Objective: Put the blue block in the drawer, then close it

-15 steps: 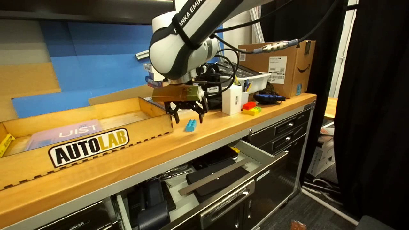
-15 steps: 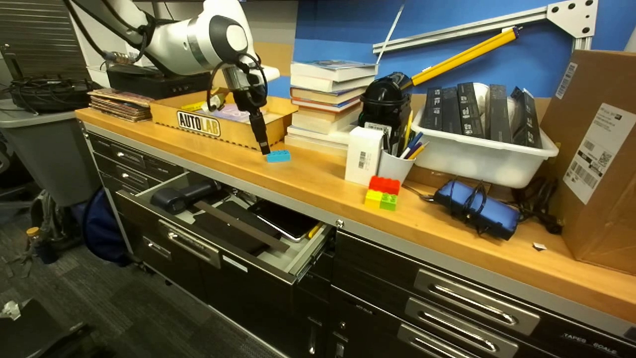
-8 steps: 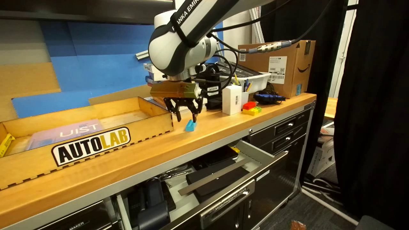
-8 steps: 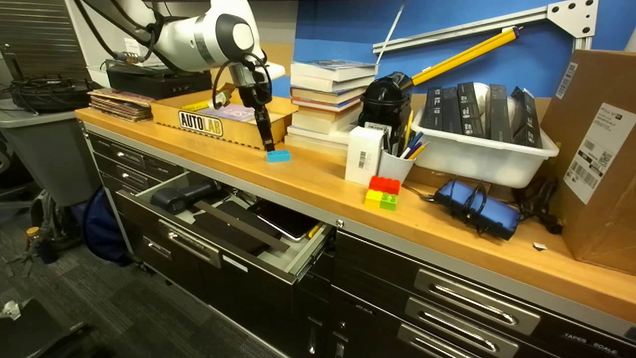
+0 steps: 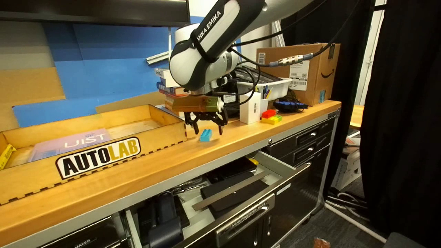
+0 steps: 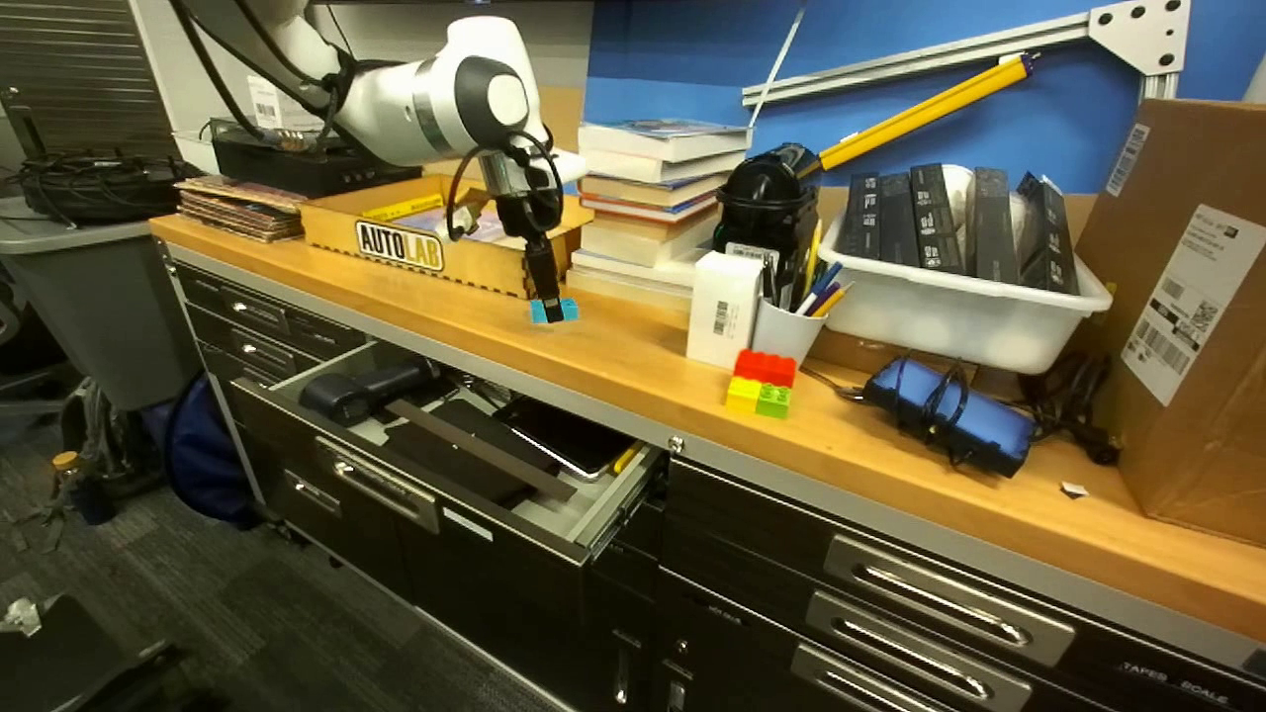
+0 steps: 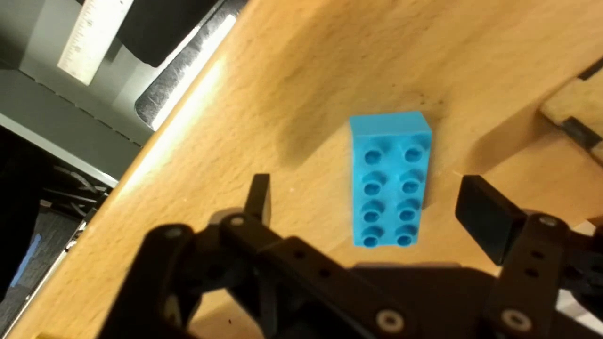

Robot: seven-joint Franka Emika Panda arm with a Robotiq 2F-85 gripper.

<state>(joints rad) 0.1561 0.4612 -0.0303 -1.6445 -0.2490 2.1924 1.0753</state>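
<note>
The blue block [image 5: 205, 136] lies flat on the wooden counter, studs up. It also shows in an exterior view [image 6: 569, 310], partly covered by a finger. My gripper [image 5: 208, 133] points down just over it, open and empty, with one finger to each side. In the wrist view the block [image 7: 391, 188] lies between and ahead of the fingers, with a gap on both sides and no contact. The drawer [image 6: 524, 574] is pulled out below the counter edge. Its grey interior [image 7: 70, 113] shows at the upper left of the wrist view.
The drawer holds a dark scanner-like tool [image 6: 341, 396], a ruler [image 6: 480, 445] and dark flat items. The AUTOLAB wooden tray [image 5: 162, 137] stands close beside the block. Books [image 6: 643, 213], a white box [image 6: 720, 307] and red-yellow-green bricks [image 6: 762, 381] stand along the counter.
My gripper has come forward and slightly down over the block. Its fingers stood wide half a second ago and stand wide now. The block and the drawer have not moved.
</note>
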